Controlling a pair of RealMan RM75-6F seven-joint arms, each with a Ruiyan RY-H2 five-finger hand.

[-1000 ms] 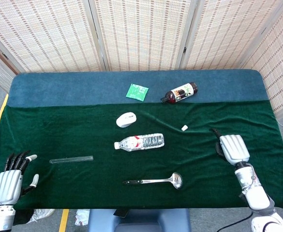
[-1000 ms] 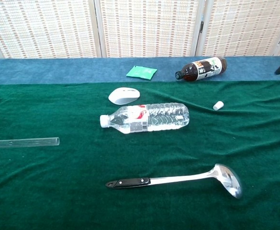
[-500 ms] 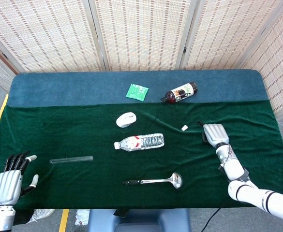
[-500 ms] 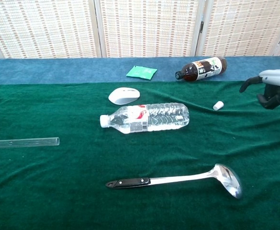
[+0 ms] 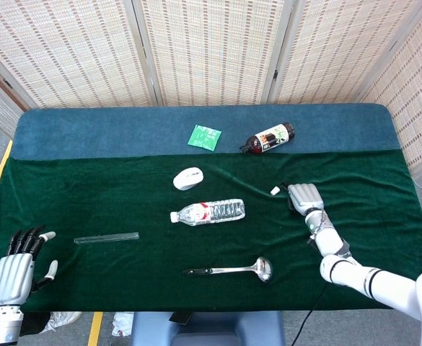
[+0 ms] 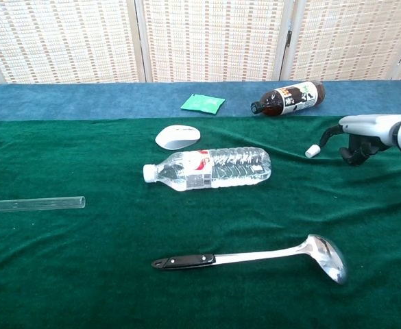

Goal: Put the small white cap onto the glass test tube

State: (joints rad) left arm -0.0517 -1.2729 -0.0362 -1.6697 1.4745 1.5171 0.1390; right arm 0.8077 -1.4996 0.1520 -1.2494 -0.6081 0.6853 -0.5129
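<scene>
The small white cap (image 5: pixel 275 190) (image 6: pixel 312 151) lies on the green cloth right of centre. My right hand (image 5: pixel 302 197) (image 6: pixel 354 133) is down at the table just to its right, fingers apart, one dark fingertip close beside the cap, holding nothing. The glass test tube (image 5: pixel 107 237) (image 6: pixel 32 203) lies flat at the left side of the cloth. My left hand (image 5: pixel 16 269) hovers open at the near left corner, a short way left of the tube, and shows only in the head view.
A clear water bottle (image 5: pixel 208 212) (image 6: pixel 209 168) lies mid-table, with a white mouse (image 5: pixel 188 178) behind it and a steel ladle (image 5: pixel 232 270) (image 6: pixel 255 257) in front. A dark bottle (image 5: pixel 267 138) and green packet (image 5: pixel 205 136) lie on the blue strip at the back.
My right hand has travelled left and away from the front edge, from well right of the cap to just beside it. The left hand, tube and cap have not moved.
</scene>
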